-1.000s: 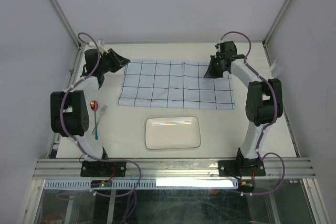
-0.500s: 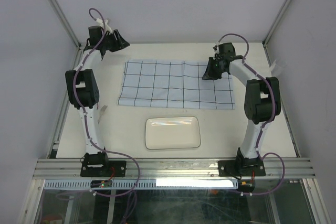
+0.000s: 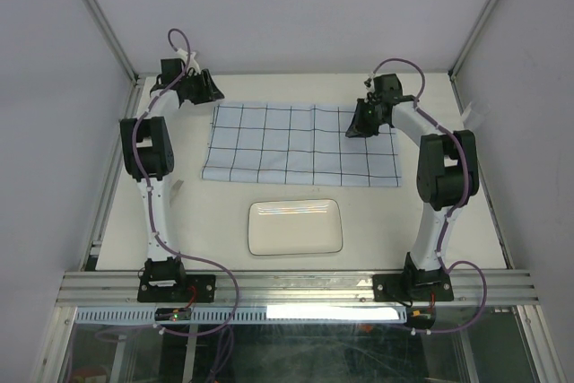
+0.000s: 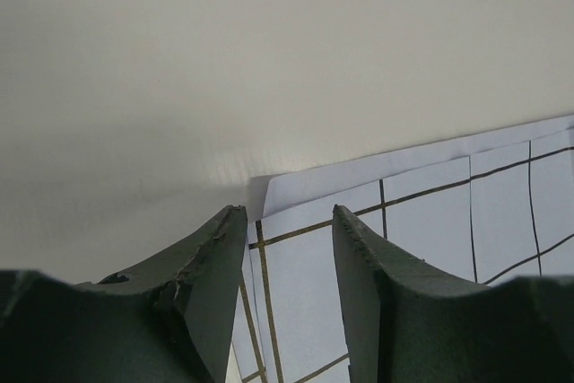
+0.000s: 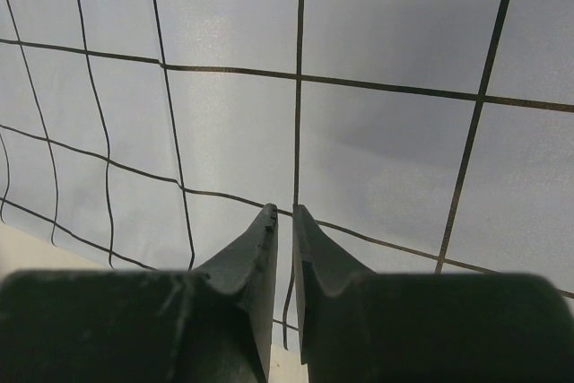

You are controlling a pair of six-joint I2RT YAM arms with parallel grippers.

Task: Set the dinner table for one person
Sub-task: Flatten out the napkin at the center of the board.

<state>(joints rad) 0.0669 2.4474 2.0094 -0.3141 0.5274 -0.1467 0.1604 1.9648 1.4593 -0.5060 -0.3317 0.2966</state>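
Left hand is held half-wide and empty at the far-left corner of the checked cloth. In the left wrist view that corner is seen between the two fingers.

Right hand is set narrow, with only a thin slit between its fingers, over the far-right part of the cloth. Whether any fabric is nipped cannot be told.

Dinner tabletop lies under everything. The cloth is spread on its far half. The white plate is set on the near half, just in front of the cloth and not touching it.

Step judged in hand: squaring the cloth as a place mat.

- The left corner is best taken close to its edge, with one finger slid under it, so that only a single layer is gripped.
- Both hands are best kept low, and any pull made outward along the tabletop, so that no ridge is raised.
- The near hem is best left parallel to the plate.

Not resolved:

- Contact between either hand and the cloth cannot be confirmed from above.
- The right-hand far corner of the cloth is covered by the right arm.
- No cutlery or glass can be made out.
- A small pale object beside the left arm is too small to be identified.
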